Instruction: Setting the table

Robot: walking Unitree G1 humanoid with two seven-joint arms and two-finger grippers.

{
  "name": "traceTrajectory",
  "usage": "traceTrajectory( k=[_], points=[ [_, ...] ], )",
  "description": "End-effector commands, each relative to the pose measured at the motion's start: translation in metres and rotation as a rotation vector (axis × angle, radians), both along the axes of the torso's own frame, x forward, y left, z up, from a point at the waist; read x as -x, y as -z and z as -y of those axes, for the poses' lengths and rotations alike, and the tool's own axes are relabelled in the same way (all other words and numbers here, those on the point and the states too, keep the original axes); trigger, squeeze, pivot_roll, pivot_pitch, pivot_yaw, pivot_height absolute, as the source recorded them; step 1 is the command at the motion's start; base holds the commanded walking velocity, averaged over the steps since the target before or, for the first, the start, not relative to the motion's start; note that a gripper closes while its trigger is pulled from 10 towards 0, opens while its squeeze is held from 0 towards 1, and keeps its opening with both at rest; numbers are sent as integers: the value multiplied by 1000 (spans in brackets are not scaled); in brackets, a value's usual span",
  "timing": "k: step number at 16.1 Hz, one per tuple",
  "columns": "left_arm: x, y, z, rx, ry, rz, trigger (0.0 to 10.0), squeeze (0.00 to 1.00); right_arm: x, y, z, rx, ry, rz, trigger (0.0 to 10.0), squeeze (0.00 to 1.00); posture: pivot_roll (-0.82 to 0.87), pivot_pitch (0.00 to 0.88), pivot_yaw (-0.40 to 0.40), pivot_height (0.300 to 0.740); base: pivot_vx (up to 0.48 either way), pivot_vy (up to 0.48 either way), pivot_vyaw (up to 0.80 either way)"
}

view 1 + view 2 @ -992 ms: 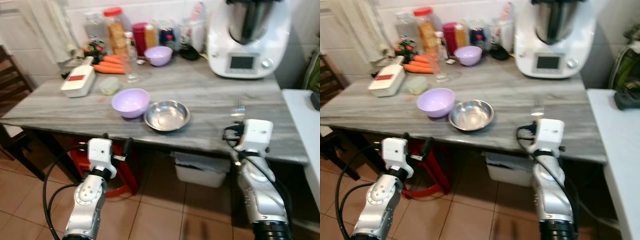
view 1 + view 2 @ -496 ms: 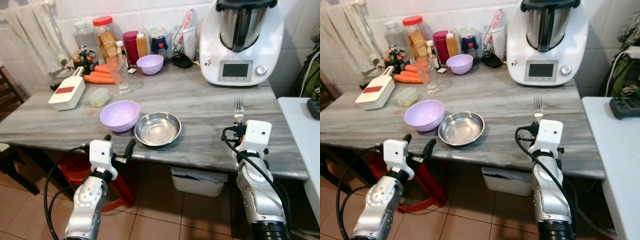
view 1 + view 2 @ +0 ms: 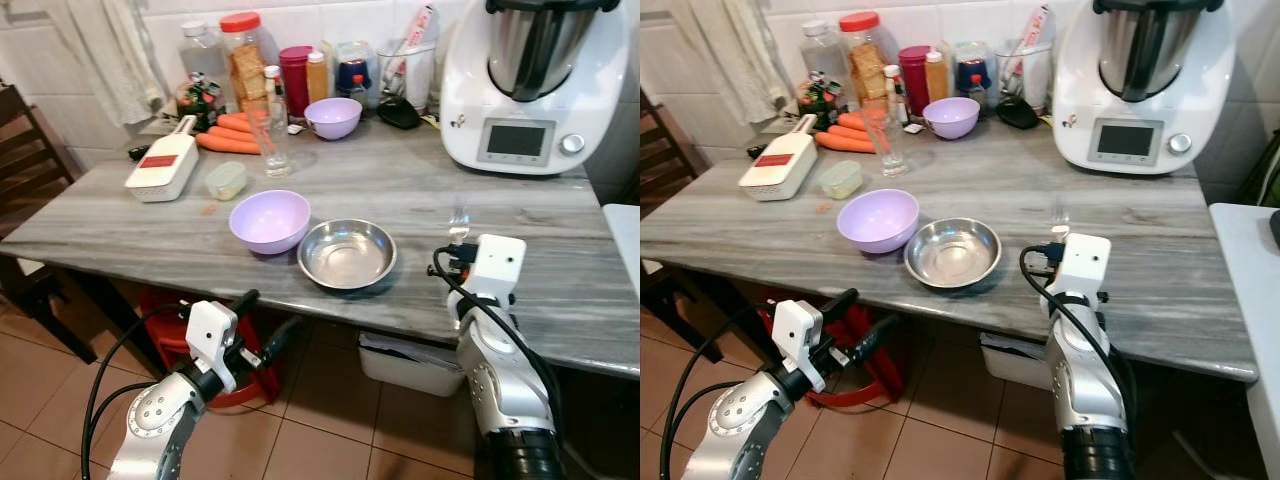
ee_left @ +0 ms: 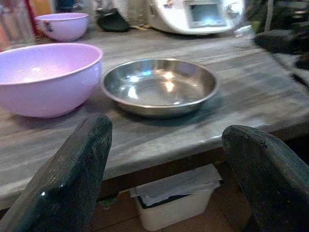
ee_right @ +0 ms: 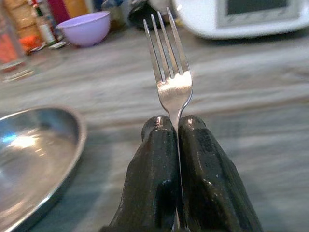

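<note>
— So, where do we have the fork (image 5: pixel 170 72) relative to the steel bowl (image 3: pixel 347 253)?

— We hold it in our right gripper (image 5: pixel 176 145), whose fingers are pressed tight on the handle. It hangs over the grey table (image 3: pixel 560 260), just to the right of the steel bowl, tines pointing away from us toward the white kitchen machine (image 3: pixel 530 95) at the back.

— And its long axis?

— Roughly front to back, running alongside the bowl's right rim, not across it. We judge the next move to be a shift to the left, closer to the bowl.

— Our other arm?

— The left gripper (image 4: pixel 164 159) is spread wide and holds nothing, just short of the table edge in front of the steel bowl and the lilac bowl (image 3: pixel 269 220) on its left.
</note>
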State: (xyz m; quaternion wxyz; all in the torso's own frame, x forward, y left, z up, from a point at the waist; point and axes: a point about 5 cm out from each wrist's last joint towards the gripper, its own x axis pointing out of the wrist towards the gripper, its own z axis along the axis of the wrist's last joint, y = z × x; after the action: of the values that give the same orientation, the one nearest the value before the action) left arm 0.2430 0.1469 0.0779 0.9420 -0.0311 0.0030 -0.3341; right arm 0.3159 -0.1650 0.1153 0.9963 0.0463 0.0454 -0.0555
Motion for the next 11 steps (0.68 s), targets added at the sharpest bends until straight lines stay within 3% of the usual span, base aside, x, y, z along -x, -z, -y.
traceTrajectory(
  k=[1,5,11],
  points=[
    [1,-3,-2,-4,30,-3,10000,0,-6,-3,-8,-39,-36,-5,10000,0,-60,35,101,740,0,0,0],
    [2,-5,-4,-20,61,2,10000,0,-18,1,-25,-181,-46,-71,10000,0,-51,41,101,740,0,0,0],
    [8,-8,1,-10,127,-10,10000,0,-33,11,-34,-334,39,-167,10000,0,-37,47,99,740,0,0,0]
  ],
)
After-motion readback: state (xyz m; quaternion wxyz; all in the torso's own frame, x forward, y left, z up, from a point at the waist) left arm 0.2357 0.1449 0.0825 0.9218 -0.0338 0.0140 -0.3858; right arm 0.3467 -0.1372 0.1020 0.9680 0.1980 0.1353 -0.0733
